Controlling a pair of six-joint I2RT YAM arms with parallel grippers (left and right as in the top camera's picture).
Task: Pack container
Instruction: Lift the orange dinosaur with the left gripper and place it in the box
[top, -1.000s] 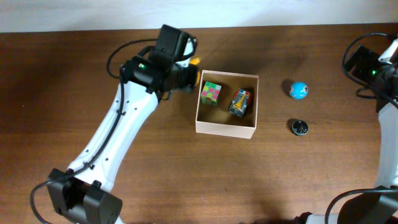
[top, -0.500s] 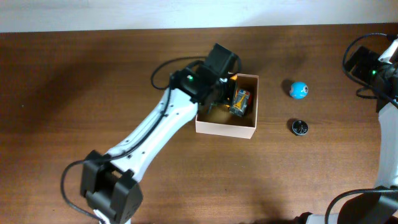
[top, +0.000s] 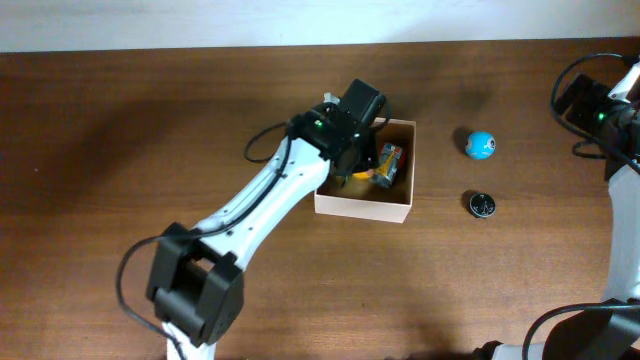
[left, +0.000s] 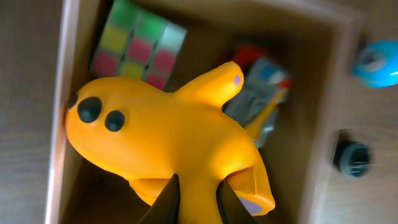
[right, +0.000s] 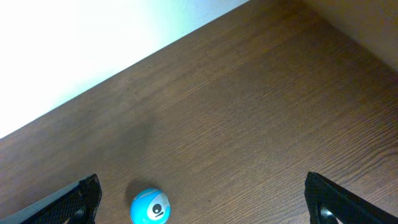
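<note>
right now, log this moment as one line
left gripper: shut on orange toy, over container | in container: puzzle cube, colourful toy | outside: blue ball, black disc | right gripper: open, empty

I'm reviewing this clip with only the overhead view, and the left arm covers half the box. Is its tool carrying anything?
Observer: Yes. The left wrist view shows the left tool shut on a yellow toy with two black dots like eyes.
Operator: What lies under the arm, inside the box?
Observer: A multicoloured cube sits in a corner of the container, partly behind the toy.
Operator: And the right tool? I cannot make it out from above.
Observer: The right tool is open and holds nothing. Its camera shows a blue ball lying on the table.
</note>
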